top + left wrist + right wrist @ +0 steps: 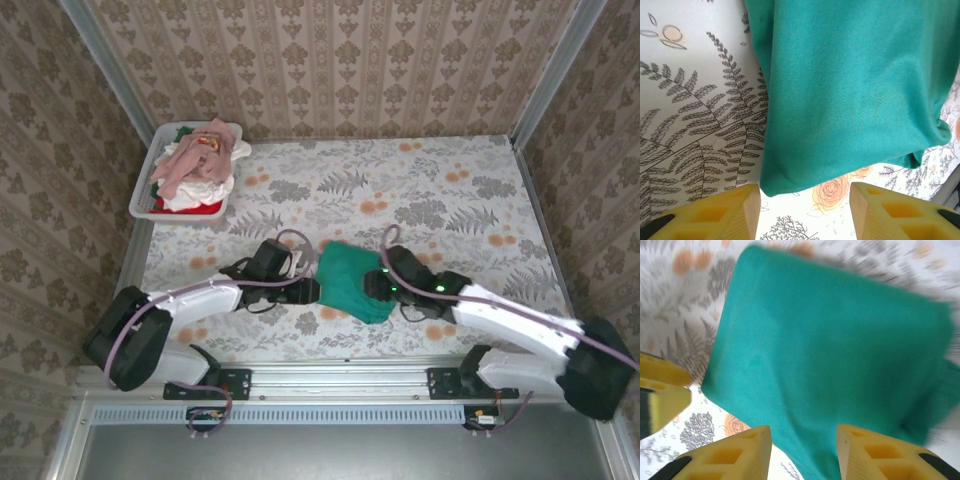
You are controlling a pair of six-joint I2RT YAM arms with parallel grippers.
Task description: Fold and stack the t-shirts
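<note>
Two sides of the folded teal-green cloth t-shirt (345, 275) are flanked: left hand (805, 195) at nine o'clock, right hand (804, 435) at three, both released.

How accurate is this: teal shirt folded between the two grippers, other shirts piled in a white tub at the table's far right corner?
Wrong side: the top external view shows the white tub holding the other shirts at the far left corner. The teal shirt does lie folded between the left gripper and right gripper.
</note>
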